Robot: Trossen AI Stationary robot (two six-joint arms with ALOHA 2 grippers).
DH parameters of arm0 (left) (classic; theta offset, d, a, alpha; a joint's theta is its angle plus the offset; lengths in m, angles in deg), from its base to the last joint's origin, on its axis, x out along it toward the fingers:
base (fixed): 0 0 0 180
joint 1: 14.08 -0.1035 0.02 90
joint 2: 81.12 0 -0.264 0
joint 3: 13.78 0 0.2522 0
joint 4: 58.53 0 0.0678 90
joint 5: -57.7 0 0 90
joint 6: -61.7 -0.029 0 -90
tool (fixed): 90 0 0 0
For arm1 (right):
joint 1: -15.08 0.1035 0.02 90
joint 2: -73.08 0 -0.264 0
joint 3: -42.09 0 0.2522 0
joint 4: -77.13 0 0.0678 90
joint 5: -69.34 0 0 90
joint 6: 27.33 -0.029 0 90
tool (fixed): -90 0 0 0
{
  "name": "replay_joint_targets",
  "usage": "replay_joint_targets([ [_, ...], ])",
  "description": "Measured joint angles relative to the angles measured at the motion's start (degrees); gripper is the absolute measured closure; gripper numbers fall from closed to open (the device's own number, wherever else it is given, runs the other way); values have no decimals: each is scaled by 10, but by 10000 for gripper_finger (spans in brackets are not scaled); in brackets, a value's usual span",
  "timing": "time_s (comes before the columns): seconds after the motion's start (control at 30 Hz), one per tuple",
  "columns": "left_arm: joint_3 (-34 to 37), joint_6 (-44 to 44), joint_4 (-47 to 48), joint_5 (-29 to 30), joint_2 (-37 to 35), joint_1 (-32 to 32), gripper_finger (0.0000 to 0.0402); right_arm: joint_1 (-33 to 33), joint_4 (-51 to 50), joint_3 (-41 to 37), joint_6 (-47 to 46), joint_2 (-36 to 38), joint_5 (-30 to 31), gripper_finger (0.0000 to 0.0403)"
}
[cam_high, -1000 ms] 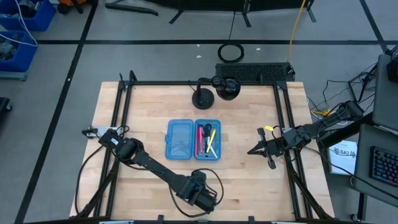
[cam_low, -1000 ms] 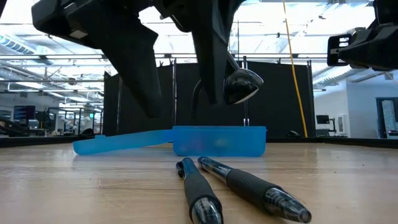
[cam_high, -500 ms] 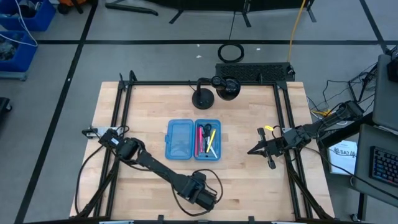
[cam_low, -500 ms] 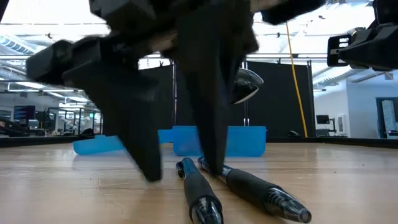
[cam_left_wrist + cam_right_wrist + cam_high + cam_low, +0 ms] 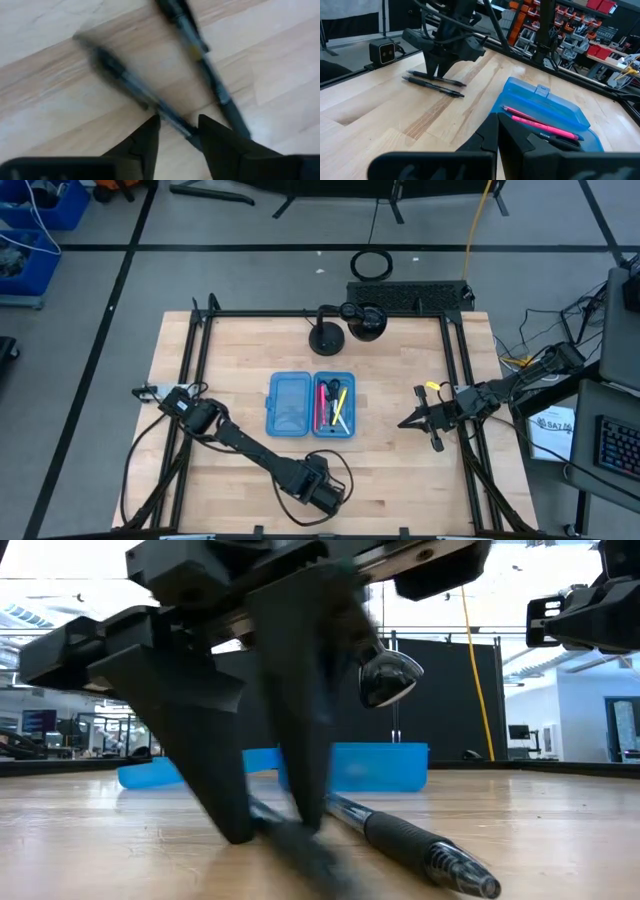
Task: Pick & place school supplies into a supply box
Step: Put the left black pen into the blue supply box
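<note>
My left gripper (image 5: 177, 131) is down on the table's near edge, fingers apart astride one of two black pens (image 5: 142, 92). Pencil case (image 5: 311, 404) sits mid-table, well apart. Next, I reckon: clamp, lift w/o nudging the other pen (image 5: 202, 55). Right gripper (image 5: 407, 423) waits, pinched together.

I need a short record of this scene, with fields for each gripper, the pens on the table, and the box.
left gripper: down at the table's front edge, fingers either side of one black pen
second black pen: lying beside it
right gripper: shut, waiting right of the box
supply box: open; pink and yellow pens inside
</note>
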Motion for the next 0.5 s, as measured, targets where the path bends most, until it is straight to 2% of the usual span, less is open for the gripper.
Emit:
replay_joint_targets([
  [0.23, 10, -9, 30, -7, 0, 6, 326, 0, 4, 0, -5, 0, 0, 403],
  [0.37, 10, -45, 34, -4, 0, 7, 360, 0, 4, 0, -7, 0, 0, 403],
  [0.5, 10, -61, 34, 3, -1, 8, 379, 0, 4, 0, -10, 0, 0, 403],
])
